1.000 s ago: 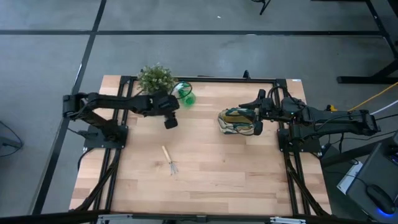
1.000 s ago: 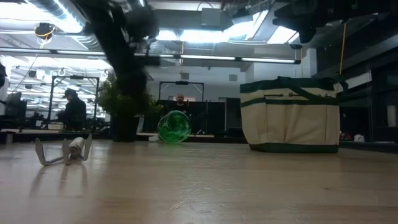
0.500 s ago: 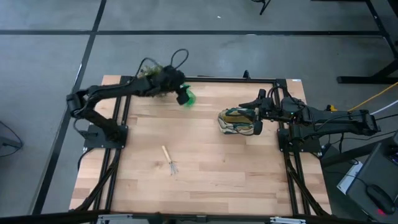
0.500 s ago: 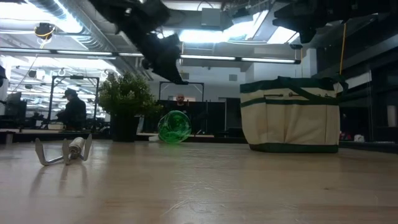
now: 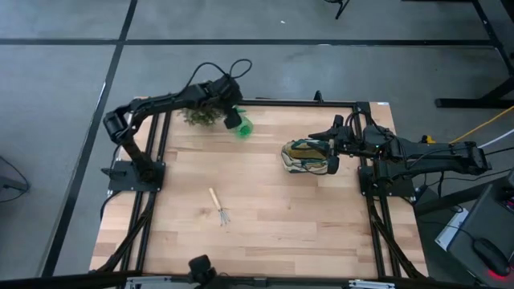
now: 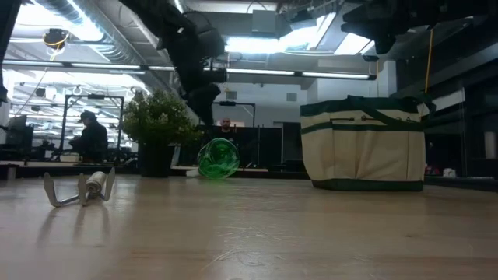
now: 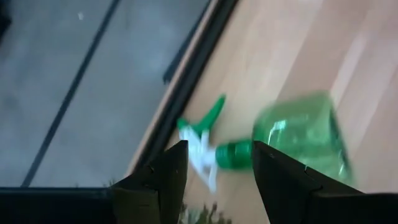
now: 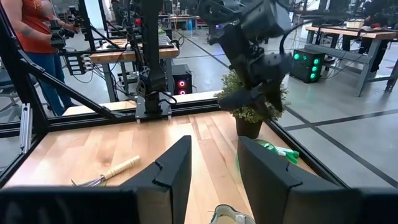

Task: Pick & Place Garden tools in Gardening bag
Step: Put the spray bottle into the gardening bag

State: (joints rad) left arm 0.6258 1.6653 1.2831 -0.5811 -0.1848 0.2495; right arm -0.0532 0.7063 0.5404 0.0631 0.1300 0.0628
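A bright green plastic spray bottle [image 5: 244, 128] lies on its side near the table's far edge; it also shows in the left wrist view [image 7: 298, 134]. My left gripper [image 5: 234, 120] hovers open just above its white nozzle end [image 7: 198, 140]. A wood-handled mini rake [image 5: 218, 207] lies flat mid-table. The beige gardening bag [image 5: 307, 156] with dark green trim stands upright on the right. My right gripper [image 8: 214, 171] is open above the bag's right rim [image 8: 230, 214]. No shears or short wood-handled tool show.
A bushy potted plant [image 5: 201, 115] stands at the far edge, right beside the left gripper and the bottle. The table's black frame rail [image 7: 186, 81] runs close behind the bottle. People stand in the room beyond the table [image 6: 89, 136].
My left gripper has gone from mid-table toward the far edge, passing over the potted plant and turning, and now hovers over the green bottle. The bottle, rake, bag and right arm have kept still.
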